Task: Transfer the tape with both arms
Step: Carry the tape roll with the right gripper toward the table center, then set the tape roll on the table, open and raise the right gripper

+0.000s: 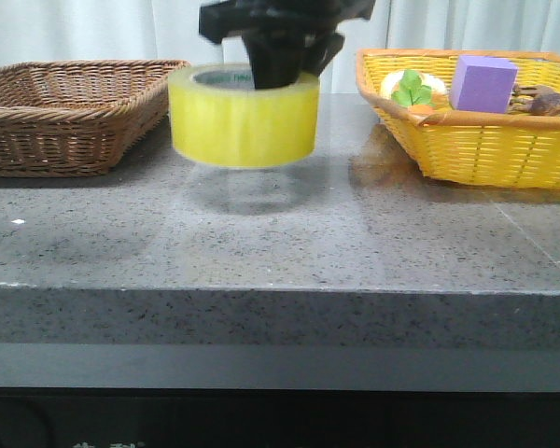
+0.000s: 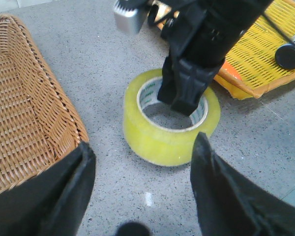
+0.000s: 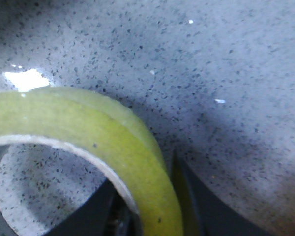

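Your tape (image 1: 244, 117) hangs just above the grey stone table (image 1: 261, 243), between the brown wicker basket (image 1: 65, 112) and the yellow basket (image 1: 476, 140). Green lettering runs round its white core, too small to read. Your right gripper (image 2: 182, 96) pinches the roll's wall, one finger inside the core. Your left gripper (image 2: 142, 162) is partly open, near the roll, touching nothing. A purple block (image 1: 483, 82) sits in the yellow basket.
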You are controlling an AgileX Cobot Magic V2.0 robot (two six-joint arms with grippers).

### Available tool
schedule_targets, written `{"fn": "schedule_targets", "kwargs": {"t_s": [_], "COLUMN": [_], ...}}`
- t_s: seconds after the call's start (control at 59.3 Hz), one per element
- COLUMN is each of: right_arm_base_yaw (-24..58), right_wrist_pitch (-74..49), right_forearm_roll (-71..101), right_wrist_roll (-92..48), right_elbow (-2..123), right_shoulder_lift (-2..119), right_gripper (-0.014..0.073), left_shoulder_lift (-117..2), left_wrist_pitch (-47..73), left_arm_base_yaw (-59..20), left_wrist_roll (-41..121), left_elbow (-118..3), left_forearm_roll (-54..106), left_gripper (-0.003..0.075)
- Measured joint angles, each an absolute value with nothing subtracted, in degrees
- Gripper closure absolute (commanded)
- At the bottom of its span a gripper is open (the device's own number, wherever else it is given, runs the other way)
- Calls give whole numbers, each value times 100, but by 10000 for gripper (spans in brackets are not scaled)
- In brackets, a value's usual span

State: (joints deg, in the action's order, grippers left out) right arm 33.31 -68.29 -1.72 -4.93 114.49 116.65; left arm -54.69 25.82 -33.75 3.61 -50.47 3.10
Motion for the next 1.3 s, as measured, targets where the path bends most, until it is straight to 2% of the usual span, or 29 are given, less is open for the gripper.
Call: {"fn": "schedule_targets", "kwargs": {"t_s": [0.303, 0.388, 0.64, 0.876, 1.078, 1.297], "right_arm_base_yaw": [3340, 3340, 3340, 3027, 2586, 2493], "right_wrist_pitch": [-6815, -6815, -6779, -6700, -6329, -5576], "right_forearm_roll": [-270, -270, -260, 402, 937, 1007], "right_wrist_roll": [-507, -507, -507, -562, -795, -873], "right_elbow": [11449, 11449, 11449, 11317, 10332, 8811], "right_shoulder_lift": [11865, 11865, 11768, 10927, 9602, 7971], "right_gripper": [179, 137, 137, 137, 137, 137], "left_shoulder_lift": [-5469, -5469, -5469, -5469, -5469, -5469], "left_wrist_pitch": [2582, 2582, 2582, 2582, 2582, 2582], "left_arm_base_yaw": [-3375, -3375, -3375, -3375, -3375, -3375], "left_wrist_roll": [361, 361, 361, 361, 361, 361], "left_elbow": [-5047, -5047, -5047, -5047, -5047, -5047], "left_forearm_roll": [310, 310, 310, 310, 310, 310], "left_gripper": [302, 302, 302, 302, 302, 302]}}
